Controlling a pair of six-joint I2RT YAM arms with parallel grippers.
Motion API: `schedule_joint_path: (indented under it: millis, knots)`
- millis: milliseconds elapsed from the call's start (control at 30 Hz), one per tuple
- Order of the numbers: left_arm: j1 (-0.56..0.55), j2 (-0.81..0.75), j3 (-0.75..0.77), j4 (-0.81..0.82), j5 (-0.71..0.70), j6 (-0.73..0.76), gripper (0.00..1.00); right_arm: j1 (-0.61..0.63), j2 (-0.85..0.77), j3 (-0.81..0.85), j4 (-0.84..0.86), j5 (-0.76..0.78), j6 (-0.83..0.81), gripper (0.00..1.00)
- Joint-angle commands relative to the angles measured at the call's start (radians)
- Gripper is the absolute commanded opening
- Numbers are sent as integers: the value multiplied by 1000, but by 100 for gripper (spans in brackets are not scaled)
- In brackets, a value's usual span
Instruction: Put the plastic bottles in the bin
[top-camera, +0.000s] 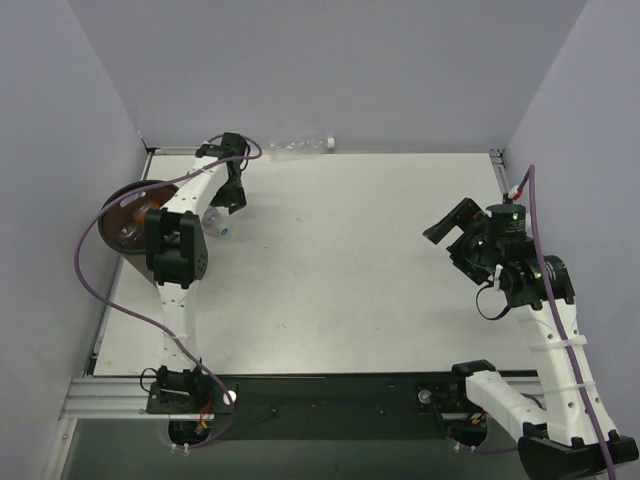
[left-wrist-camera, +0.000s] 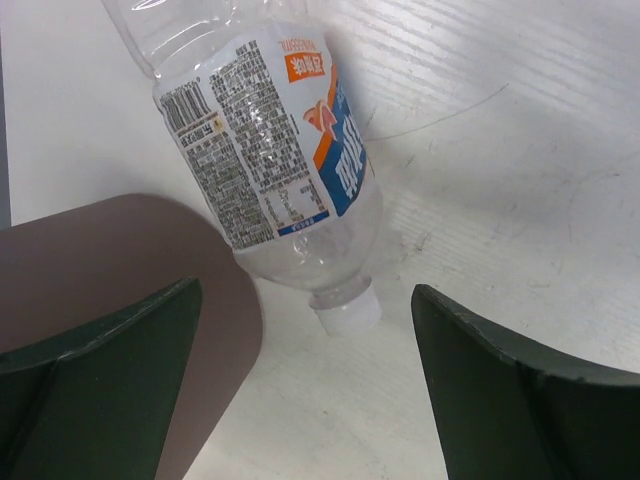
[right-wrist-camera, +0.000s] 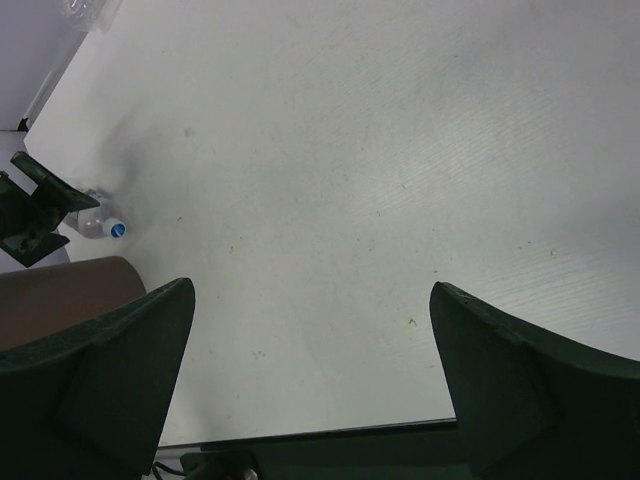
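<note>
Currently the table is carrying everything. The bin is standing at its left edge, with something orange showing inside that I cannot identify.

The left gripper is hovering just beside the bin with its fingers spread wide and nothing between them. The right gripper is also gaping empty, well apart from any bottle, over bare table on the right.

The labelled bottle is lying on its side under the left gripper, close against the bin wall, cap pointing back toward the fingers. A clear bottle is lying by the back wall, far from the right arm.

The risks are coming mostly from the crowding:
- The left finger may be coming down on the bin rim instead of the table, nudging the bin toward the edge.
- Closing on the tapered neck could be squeezing the round, slick bottle out and sending it rolling.
- Thin plastic may be buckling under a hard pinch.
</note>
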Motion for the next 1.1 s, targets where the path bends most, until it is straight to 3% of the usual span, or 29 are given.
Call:
schedule_joint_path:
  millis: [0,267,367,400,500,700,867,1067]
  knots:
    - [20,46,36,59,15,-2,97,-5,-18,18,-20,1,-25,98]
    - [29,103,40,147,51,-2,97,-12,-16,25,-30,1,-30,98]
    - [31,121,52,154,78,-3,89,-14,-16,27,-31,4,-30,98]
    - [29,121,58,157,87,0,81,-15,-16,28,-31,6,-30,98]
    - [10,103,46,180,91,17,68,-17,-13,25,-31,6,-28,98]
    - [-82,19,-12,225,150,56,54,-18,2,21,-30,10,-19,98]
    - [-190,-113,-154,304,170,141,49,-17,14,22,-30,15,-13,98]
    - [-217,-337,-305,407,261,145,49,-18,23,28,-25,20,-8,98]
